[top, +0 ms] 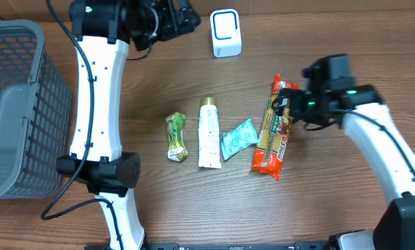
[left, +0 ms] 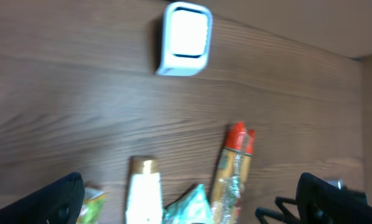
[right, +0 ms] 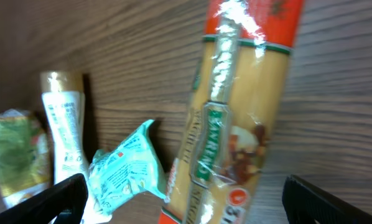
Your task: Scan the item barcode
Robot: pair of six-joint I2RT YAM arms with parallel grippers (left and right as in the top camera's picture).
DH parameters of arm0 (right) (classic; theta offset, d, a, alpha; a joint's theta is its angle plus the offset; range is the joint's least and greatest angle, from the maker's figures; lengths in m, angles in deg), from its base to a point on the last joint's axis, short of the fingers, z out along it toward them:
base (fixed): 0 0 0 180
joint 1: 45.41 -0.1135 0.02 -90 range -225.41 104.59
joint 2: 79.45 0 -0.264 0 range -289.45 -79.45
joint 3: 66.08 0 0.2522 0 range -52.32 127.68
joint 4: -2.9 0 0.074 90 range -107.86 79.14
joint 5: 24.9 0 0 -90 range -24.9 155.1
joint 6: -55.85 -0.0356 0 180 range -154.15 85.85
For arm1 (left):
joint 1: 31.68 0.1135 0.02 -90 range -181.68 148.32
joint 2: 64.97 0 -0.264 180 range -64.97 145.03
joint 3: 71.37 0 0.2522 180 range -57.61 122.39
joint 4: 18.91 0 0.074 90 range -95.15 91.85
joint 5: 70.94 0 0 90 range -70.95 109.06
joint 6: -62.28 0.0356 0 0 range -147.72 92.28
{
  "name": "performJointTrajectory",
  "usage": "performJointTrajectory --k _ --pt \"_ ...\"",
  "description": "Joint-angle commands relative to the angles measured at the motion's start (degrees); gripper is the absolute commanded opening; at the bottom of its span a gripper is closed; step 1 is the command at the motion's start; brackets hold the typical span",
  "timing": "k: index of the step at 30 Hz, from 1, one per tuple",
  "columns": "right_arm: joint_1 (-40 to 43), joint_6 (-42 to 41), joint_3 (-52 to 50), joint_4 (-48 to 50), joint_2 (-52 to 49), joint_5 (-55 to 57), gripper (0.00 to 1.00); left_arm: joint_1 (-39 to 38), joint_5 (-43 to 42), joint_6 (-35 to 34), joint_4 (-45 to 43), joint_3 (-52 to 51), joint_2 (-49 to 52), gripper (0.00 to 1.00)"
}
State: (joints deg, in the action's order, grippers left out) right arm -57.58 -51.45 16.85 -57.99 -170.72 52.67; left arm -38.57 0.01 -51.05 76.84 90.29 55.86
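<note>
The task is at its very beginning, as I judge it. No item is lifted. The long pasta pack (top: 271,128) lies flat on the worktop (top: 193,208), at the right end of a row with a teal packet (top: 238,137), a white tube (top: 209,132) and a green packet (top: 175,137). The right hand (right: 189,196) hovers just over the pasta pack with its fingers wide apart and holds nothing. The left hand (left: 192,198) is also fully open and empty, up near the white scanner (top: 225,32), which stands well apart from the row. What is left is everything: to grip the pack, carry it to the scanner and turn its barcode to it. The barcode itself I cannot find in these views.
</note>
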Motion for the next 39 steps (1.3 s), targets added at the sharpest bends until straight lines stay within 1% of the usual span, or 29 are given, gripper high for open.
performJointTrajectory --k 1,6,7,10,12,14,18,23,27,30,31,32,35,39 --pt "-4.4 -4.2 1.6 0.4 -3.0 11.6 1.00 3.0 4.4 1.7 0.9 0.3 0.6 1.00" --pt "-8.1 -4.2 2.5 0.2 -10.3 12.4 1.00 4.7 15.2 1.7 3.3 0.3 0.6 1.00" --pt "-8.8 -5.3 2.5 -0.4 -12.4 12.7 1.00 4.8 18.6 1.7 4.4 0.3 0.6 1.00" --pt "-9.3 -5.6 2.5 -1.2 -13.7 12.8 1.00 4.6 19.9 1.7 5.6 0.3 0.6 1.00" --pt "-9.2 -5.7 2.5 -1.3 -13.8 12.8 1.00 4.2 19.1 1.9 5.8 0.2 0.7 1.00" --pt "-9.0 -6.0 2.8 -1.4 -13.7 12.8 1.00 3.8 17.2 3.6 5.3 -0.7 0.7 1.00" --pt "-6.3 -8.3 5.8 -4.4 -13.3 12.8 1.00 1.9 12.8 5.2 3.8 -4.4 0.7 1.00" --pt "0.7 -8.3 12.8 -8.7 -10.1 12.8 1.00 -3.2 6.4 5.1 -0.2 -12.6 0.7 1.00" --pt "7.4 -8.2 16.4 -9.7 -7.5 12.7 1.00 -8.8 1.2 5.5 -6.6 -20.8 0.7 1.00" --pt "12.2 -8.2 16.8 -10.3 -6.4 12.1 1.00 -13.4 -3.1 10.1 -12.0 -27.1 0.7 1.00" --pt "13.6 -8.2 16.8 -10.6 -6.3 12.1 1.00 -14.8 -4.9 13.1 -13.5 -28.9 0.7 1.00" --pt "16.2 -8.0 16.8 -11.7 -6.3 11.7 1.00 -17.4 -6.6 19.7 -15.3 -32.0 0.7 1.00" --pt "19.3 -7.8 16.7 -13.2 -6.3 11.7 1.00 -20.3 -5.2 25.2 -15.9 -34.5 0.7 1.00" --pt "21.4 -7.8 16.7 -13.5 -6.3 11.7 1.00 -22.4 -5.2 30.3 -16.1 -34.8 0.7 1.00"
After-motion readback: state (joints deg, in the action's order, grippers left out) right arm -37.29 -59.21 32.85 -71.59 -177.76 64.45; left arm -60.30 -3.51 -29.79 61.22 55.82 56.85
